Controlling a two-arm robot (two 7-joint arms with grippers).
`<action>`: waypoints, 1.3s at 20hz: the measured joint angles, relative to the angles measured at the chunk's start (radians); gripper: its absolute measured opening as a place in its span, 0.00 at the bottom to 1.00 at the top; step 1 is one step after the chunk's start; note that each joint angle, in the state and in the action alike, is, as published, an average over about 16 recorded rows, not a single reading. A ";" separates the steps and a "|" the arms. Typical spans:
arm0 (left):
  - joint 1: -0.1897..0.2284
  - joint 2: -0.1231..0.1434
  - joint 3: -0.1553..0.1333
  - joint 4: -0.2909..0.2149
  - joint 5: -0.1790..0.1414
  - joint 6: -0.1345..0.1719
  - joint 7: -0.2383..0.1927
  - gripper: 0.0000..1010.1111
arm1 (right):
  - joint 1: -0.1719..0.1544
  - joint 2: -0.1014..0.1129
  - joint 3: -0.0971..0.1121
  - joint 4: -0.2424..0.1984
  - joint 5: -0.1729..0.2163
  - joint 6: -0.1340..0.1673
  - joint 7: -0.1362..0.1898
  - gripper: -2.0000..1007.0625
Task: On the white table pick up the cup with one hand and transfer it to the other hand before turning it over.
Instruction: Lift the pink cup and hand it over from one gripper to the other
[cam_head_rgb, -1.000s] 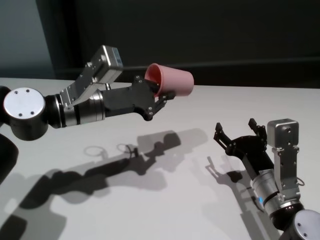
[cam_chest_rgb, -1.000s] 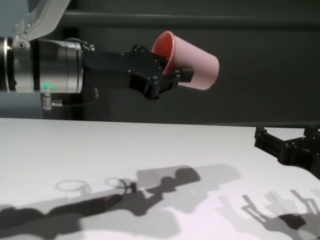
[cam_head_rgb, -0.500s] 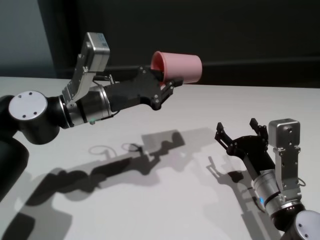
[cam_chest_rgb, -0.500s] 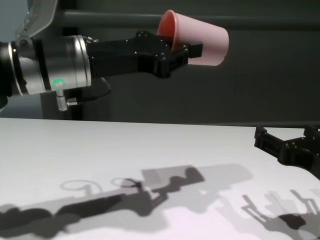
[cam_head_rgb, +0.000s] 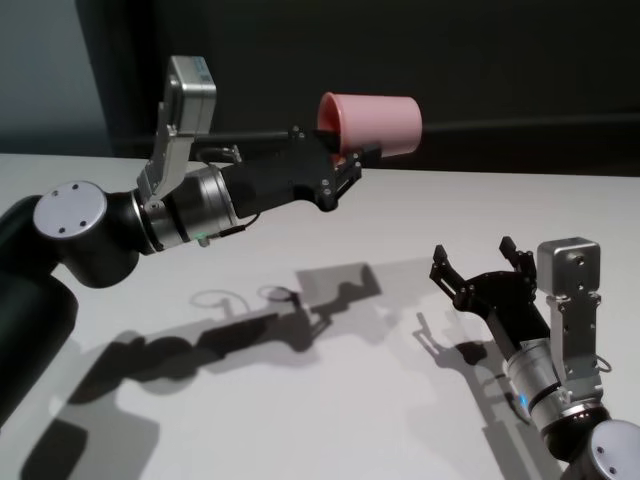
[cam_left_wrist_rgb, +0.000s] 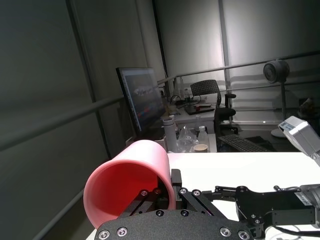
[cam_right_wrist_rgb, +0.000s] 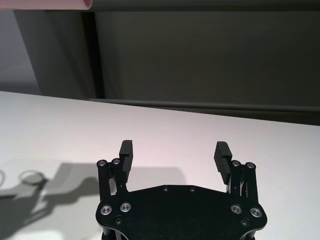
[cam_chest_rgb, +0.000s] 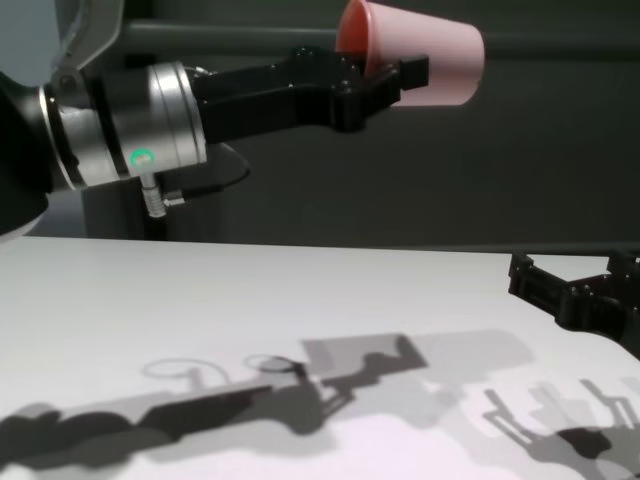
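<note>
Shadows (cam_head_rgb: 270, 320) across white table (cam_head_rgb: 330, 420)

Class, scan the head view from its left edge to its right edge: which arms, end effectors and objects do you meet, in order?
Left arm's round joint cap → left end effector, shut on the cup's rim → cup, held on its side above the white table → right end effector, open just above the table → right wrist camera box.

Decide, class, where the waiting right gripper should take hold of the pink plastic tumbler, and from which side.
Probably the bare wall near the narrower base of the pink plastic tumbler, coming from below on the robot's right. The cup lies on its side; the left gripper clamps the rim end, so the base end sticks out free. The open right gripper sits lower.
</note>
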 joint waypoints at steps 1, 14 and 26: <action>-0.003 -0.006 0.000 0.006 -0.008 -0.002 -0.005 0.05 | 0.000 0.000 0.000 0.000 0.000 0.000 0.000 0.99; -0.077 -0.086 0.033 0.112 -0.071 -0.014 -0.078 0.05 | 0.000 0.000 0.000 0.000 0.000 0.000 0.000 0.99; -0.141 -0.132 0.071 0.203 -0.068 -0.029 -0.131 0.05 | 0.000 0.000 0.000 0.000 0.000 0.000 0.000 0.99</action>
